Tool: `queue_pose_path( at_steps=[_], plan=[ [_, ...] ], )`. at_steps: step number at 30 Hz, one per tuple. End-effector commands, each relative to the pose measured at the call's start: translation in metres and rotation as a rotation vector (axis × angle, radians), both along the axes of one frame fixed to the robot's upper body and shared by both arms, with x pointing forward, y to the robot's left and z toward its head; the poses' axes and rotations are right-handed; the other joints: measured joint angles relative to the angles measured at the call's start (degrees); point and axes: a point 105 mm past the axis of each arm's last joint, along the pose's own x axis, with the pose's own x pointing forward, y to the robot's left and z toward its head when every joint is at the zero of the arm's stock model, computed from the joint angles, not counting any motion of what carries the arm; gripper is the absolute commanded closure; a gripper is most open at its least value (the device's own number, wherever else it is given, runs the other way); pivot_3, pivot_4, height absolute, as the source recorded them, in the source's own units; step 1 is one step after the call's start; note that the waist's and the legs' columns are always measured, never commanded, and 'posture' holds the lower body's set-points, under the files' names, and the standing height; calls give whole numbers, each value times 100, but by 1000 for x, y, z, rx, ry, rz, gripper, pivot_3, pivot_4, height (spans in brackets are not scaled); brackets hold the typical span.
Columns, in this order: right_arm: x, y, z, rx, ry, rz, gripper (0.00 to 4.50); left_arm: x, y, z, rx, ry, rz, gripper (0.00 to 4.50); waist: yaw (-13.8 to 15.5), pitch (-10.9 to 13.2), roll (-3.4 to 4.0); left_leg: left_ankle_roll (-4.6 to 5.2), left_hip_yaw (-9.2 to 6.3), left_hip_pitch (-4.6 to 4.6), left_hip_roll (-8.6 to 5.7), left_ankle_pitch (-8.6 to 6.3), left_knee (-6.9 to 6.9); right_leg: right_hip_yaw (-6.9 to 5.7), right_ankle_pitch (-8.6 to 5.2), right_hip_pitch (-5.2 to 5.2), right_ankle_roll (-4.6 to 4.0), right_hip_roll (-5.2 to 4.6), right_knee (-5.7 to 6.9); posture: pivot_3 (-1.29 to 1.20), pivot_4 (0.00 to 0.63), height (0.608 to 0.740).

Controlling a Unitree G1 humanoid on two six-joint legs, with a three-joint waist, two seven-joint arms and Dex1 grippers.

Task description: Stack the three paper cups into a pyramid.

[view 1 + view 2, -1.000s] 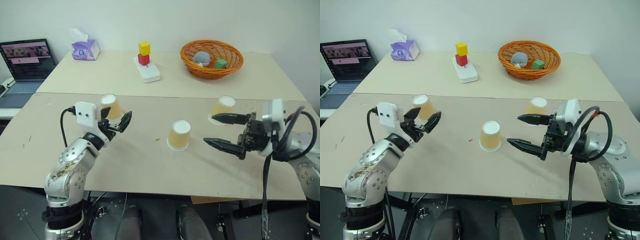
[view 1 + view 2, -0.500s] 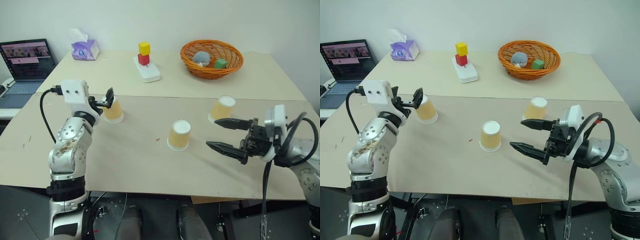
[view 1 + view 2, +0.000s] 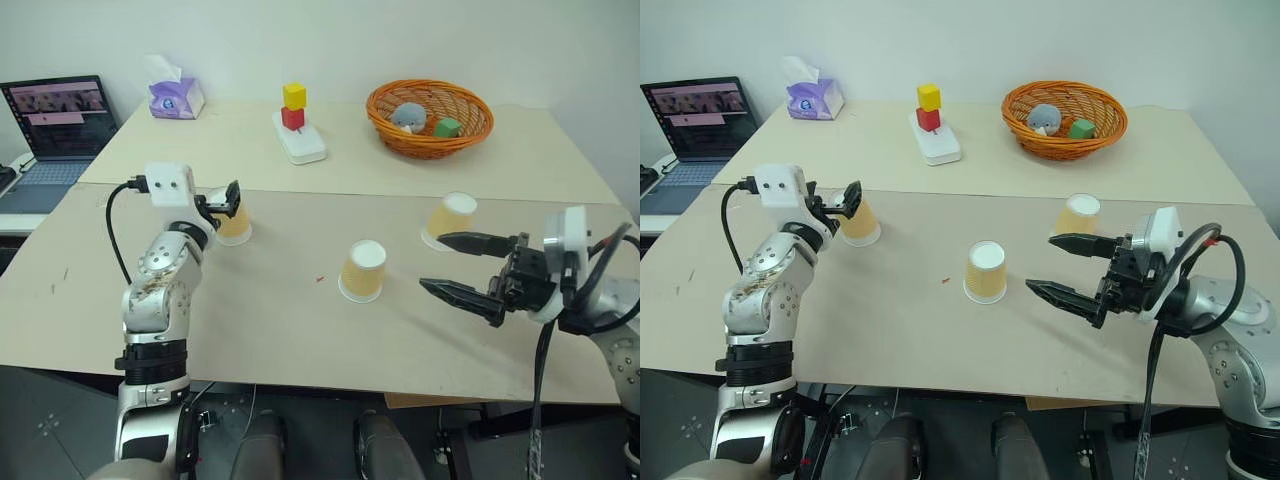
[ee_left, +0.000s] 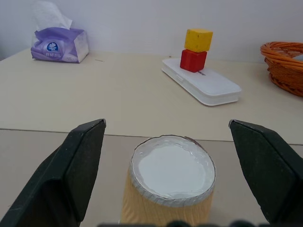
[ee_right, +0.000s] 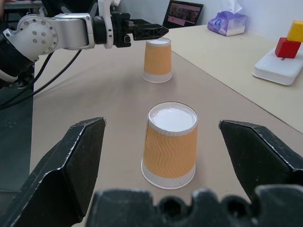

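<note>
On the near table, the left cup (image 3: 235,222) is straddled, untouched, by the wide-open, empty left gripper (image 3: 228,199), and could be tipped by a skewed closure.

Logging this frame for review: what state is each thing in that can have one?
Left cup: upside down, between open fingers, not gripped.
Middle cup: upside down, standing alone.
Right cup: upside down, standing alone.
Left end effector: open.
Right end effector: open, empty.
Laptop: lid open, screen on.
Block tower: yellow on red, upright.
Pyramid: not started.
</note>
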Motion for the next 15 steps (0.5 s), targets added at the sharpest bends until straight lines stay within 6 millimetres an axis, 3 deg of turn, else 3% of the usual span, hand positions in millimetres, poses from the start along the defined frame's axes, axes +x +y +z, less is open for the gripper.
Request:
queue_pose_path(
  at_steps=[1,15],
  plan=[
    [-6,0,12,-2,-50,11,0,0,0,15,9,-52,24,52,0,0,0,-1,0,0,0,0,0,0,0,0,0,0,0,0,150,652],
    [-5,-1,12,-5,-47,8,0,5,-2,-5,6,18,35,52,0,0,0,-3,-4,-4,-4,2,0,-3,0,0,1,-4,0,0,150,652]
  ],
)
